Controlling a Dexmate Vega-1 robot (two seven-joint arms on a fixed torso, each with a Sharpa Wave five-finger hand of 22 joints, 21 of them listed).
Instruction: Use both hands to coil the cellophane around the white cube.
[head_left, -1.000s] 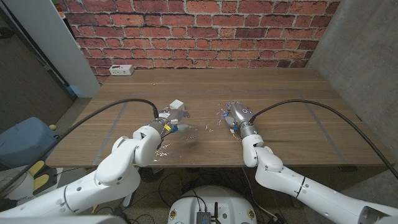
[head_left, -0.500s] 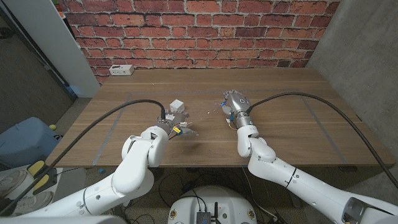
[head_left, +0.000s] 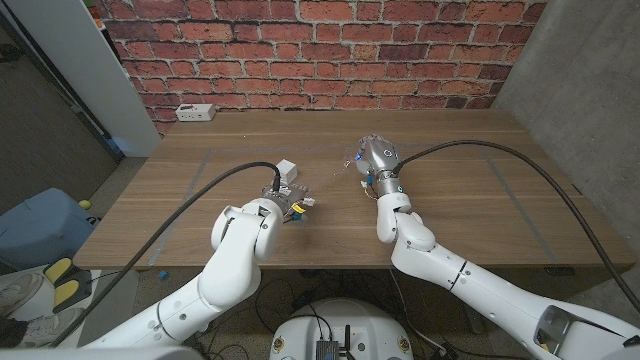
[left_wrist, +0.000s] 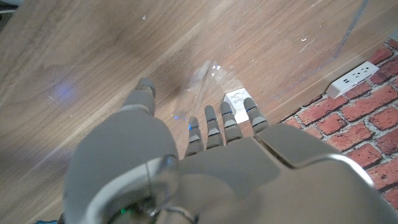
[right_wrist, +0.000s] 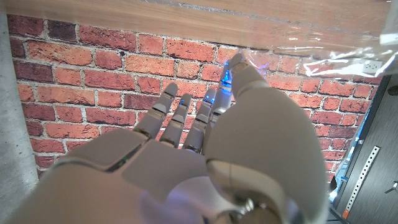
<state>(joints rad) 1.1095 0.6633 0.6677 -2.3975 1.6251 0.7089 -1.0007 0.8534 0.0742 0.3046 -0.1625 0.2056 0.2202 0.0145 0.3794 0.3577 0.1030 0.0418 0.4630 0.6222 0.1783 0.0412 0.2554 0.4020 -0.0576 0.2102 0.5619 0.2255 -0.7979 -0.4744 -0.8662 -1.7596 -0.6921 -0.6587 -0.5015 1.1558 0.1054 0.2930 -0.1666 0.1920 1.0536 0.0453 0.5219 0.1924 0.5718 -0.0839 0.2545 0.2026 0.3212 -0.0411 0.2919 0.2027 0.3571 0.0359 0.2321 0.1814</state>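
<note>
Near the tabletop's middle, the right hand (head_left: 372, 157) is lifting the cellophane (head_left: 340, 168) it's pinching; the left hand (head_left: 283, 203), fingers spread, has advanced to the cube (head_left: 287, 170), hovering above the table — wrap starting.

**Layout on the worktop**

The cube (head_left: 286, 169) sits on the worktop (head_left: 460, 200), just behind the left hand (head_left: 284, 203). The right hand (head_left: 375, 160) is to its right, with cellophane (head_left: 330, 178) between them. A power strip (head_left: 194, 112) lies at the far left edge.

Left hand (left_wrist: 205, 134) hides part of the white cube (left_wrist: 238, 99) — cellophane (right_wrist: 336, 56) edges unclear.
</note>
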